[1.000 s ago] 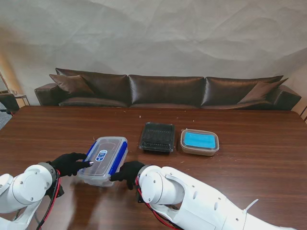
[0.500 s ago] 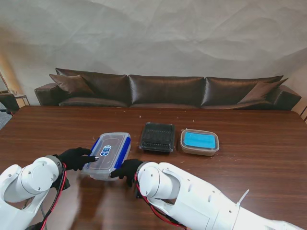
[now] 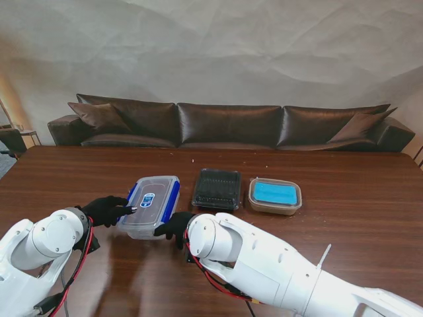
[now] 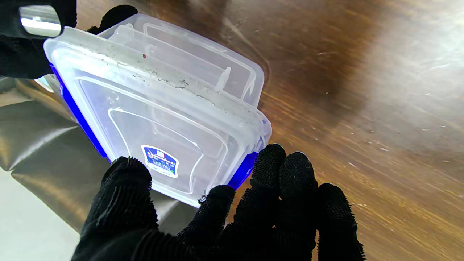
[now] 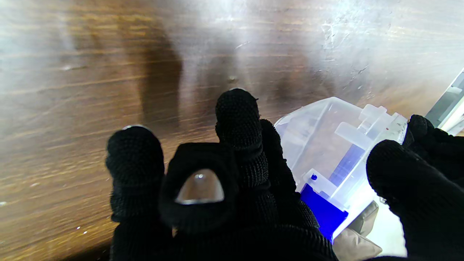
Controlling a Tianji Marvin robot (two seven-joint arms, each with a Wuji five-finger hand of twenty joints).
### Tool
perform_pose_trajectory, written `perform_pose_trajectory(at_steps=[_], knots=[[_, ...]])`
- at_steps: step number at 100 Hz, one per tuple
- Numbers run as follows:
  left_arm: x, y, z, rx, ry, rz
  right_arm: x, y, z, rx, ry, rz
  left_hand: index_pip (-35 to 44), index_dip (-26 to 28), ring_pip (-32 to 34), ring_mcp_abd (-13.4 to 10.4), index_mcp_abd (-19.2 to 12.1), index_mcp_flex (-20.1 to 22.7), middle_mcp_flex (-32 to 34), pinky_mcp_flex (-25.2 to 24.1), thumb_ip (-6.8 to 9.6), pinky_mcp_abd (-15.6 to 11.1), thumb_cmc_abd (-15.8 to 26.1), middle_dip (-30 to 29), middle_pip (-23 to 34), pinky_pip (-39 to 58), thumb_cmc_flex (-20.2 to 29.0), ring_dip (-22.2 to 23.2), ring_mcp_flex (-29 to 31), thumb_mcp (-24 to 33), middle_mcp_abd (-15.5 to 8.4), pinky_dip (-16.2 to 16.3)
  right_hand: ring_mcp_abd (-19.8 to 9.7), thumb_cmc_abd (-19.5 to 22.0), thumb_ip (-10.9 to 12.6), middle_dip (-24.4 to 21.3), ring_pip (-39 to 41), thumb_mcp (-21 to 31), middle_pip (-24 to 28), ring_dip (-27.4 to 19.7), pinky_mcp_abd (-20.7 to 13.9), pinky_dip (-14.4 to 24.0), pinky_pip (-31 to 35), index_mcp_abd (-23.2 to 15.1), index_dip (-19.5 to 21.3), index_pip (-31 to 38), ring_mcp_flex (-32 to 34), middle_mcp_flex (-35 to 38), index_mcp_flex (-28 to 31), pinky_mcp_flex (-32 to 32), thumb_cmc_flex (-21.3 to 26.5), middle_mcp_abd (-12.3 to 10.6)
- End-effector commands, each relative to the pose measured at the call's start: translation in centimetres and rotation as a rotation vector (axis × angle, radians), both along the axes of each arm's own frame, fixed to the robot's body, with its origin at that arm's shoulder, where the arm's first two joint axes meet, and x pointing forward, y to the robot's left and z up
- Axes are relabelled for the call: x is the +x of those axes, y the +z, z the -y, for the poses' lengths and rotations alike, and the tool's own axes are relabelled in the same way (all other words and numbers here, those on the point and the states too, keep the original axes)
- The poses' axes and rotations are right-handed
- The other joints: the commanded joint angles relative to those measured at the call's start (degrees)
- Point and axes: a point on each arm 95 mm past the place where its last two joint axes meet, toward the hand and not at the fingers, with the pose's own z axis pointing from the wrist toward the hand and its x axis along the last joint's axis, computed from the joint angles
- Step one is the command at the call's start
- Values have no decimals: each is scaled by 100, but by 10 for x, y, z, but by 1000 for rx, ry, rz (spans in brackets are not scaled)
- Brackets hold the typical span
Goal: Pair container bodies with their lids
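Observation:
A clear lidded container with blue side clips [image 3: 151, 205] is held between both gloved hands, just off the table. My left hand [image 3: 108, 210] grips its left end, thumb on the lid [image 4: 159, 141] and fingers under the body. My right hand [image 3: 174, 226] grips the near right corner at a blue clip [image 5: 322, 212], thumb over the lid edge. To its right on the table stand a black lidded tray [image 3: 217, 188] and a brown container with a blue lid [image 3: 275, 195], both untouched.
The brown wooden table [image 3: 357, 218] stretches wide to the right and behind the containers. A dark leather sofa [image 3: 228, 125] runs along the far edge. My right forearm [image 3: 264, 271] crosses the near middle of the table.
Both hands have carried the clear container farther from me and slightly right, toward the black tray. The grip has stayed the same.

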Motion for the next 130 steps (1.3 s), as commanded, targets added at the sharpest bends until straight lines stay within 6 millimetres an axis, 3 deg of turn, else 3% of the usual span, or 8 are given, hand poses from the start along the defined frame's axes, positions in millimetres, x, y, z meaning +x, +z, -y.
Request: perform_pose_trajectory(at_steps=[1, 13, 31, 57, 130], knots=[[5, 3, 6, -15, -25, -3, 2, 1, -4, 4, 7, -13, -2, -10, -129, 220, -184, -85, -109, -84, 206, -179, 224, -133, -168, 138, 41, -52, -105, -45, -33, 9, -475, 215, 52, 14, 155, 37, 170, 52, 177, 170, 288, -161, -83, 8, 73, 340, -53, 1737, 8, 118], [15, 7, 9, -18, -32, 8, 8, 0, -3, -10, -4, -10, -16, -11, -153, 214, -160, -114, -104, -83, 208, -179, 223, -177, -223, 135, 56, -62, -114, -42, -31, 15, -458, 216, 52, 10, 169, 60, 173, 56, 185, 177, 300, -153, -78, 24, 74, 355, -16, 1743, 15, 129], [23, 12, 12, -29, -43, 18, 19, -1, -2, -28, -28, -3, -49, -24, -161, 207, 231, -167, -80, -71, 210, -176, 214, -214, -257, 134, 54, -70, -69, -43, -44, 25, -441, 226, 50, 4, 187, 109, 177, 64, 226, 177, 307, -117, -81, 22, 71, 381, -14, 1751, 21, 145], [32, 9, 13, -53, -33, 15, 33, -1, 0, -54, -43, -2, -88, -50, -224, 231, -29, -253, -142, -90, 209, -183, 221, -250, -314, 113, 82, -84, -153, -38, -14, 30, -417, 234, 47, -2, 175, 131, 172, 58, 225, 172, 310, -74, -69, 50, 71, 390, -19, 1751, 26, 156], [65, 5, 34, -114, -76, -13, 53, -4, 3, -70, -83, 10, -87, -72, -241, 258, 55, -262, -117, -130, 208, -201, 240, -226, -361, 75, 87, -45, -169, -52, -1, 63, -396, 229, 36, -35, 163, 187, 116, 49, 247, 171, 303, -17, -54, 71, 69, 382, -137, 1736, 23, 147]])
